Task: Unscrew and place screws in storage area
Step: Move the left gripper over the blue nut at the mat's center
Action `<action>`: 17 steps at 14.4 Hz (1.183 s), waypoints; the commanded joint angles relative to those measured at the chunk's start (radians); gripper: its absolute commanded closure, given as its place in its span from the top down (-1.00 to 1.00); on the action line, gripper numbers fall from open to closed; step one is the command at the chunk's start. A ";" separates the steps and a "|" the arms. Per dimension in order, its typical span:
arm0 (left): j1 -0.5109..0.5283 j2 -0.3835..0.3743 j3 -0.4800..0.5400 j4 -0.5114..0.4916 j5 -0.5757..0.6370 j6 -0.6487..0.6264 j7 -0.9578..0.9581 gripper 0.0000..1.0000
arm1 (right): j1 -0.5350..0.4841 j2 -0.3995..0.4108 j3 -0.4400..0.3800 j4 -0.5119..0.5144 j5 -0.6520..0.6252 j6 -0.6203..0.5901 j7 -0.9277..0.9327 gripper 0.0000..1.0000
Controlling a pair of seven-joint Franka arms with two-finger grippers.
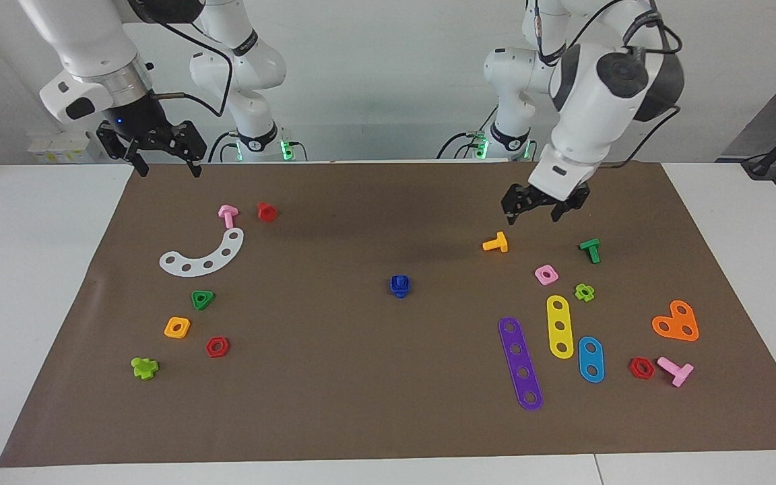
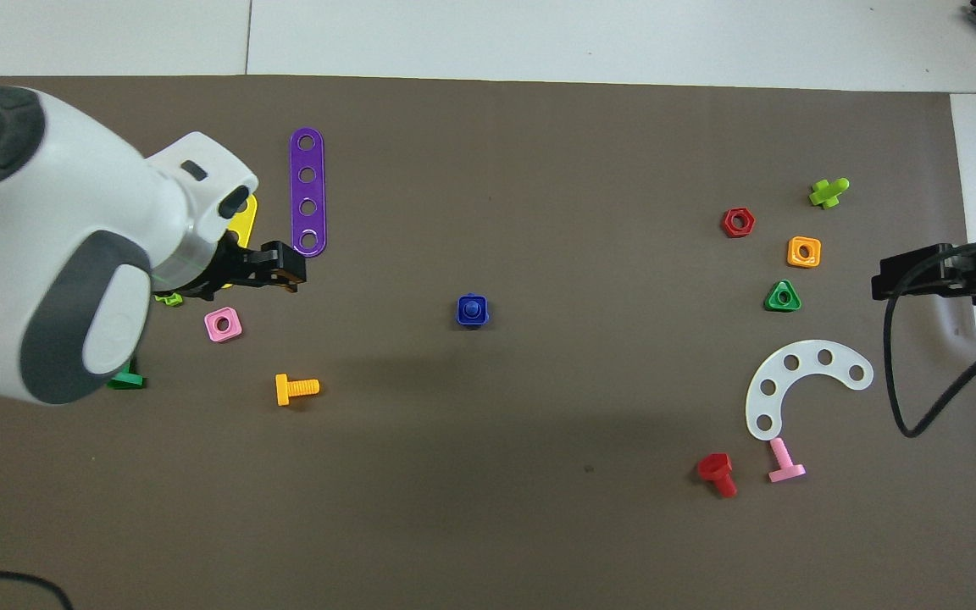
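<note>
blue screws point(image 1: 399, 285) — bolt apparently seated in square nut

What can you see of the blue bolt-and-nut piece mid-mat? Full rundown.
The blue bolt and nut look like glossy dark blue toy plastic and sit assembled as one piece: in the overhead view a round stem end shows in the middle of a square, round-cornered nut. It rests on the brown mat about mid-table, apart from every other part; the orange bolt is the closest one toward the left arm's end. Nothing but the mat touches it, and neither gripper is over it.
</note>
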 commanded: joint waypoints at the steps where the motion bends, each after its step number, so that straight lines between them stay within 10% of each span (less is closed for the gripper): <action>1: -0.081 0.102 0.019 0.048 -0.052 0.104 -0.074 0.98 | -0.005 -0.015 0.002 -0.019 0.016 0.007 -0.020 1.00; 9: -0.272 0.396 0.022 0.209 -0.043 0.275 -0.143 0.97 | -0.005 -0.015 0.002 -0.021 0.016 0.009 -0.020 1.00; 17: -0.325 0.383 0.021 0.068 0.000 0.407 -0.135 0.82 | -0.005 -0.015 0.002 -0.019 0.016 0.009 -0.020 1.00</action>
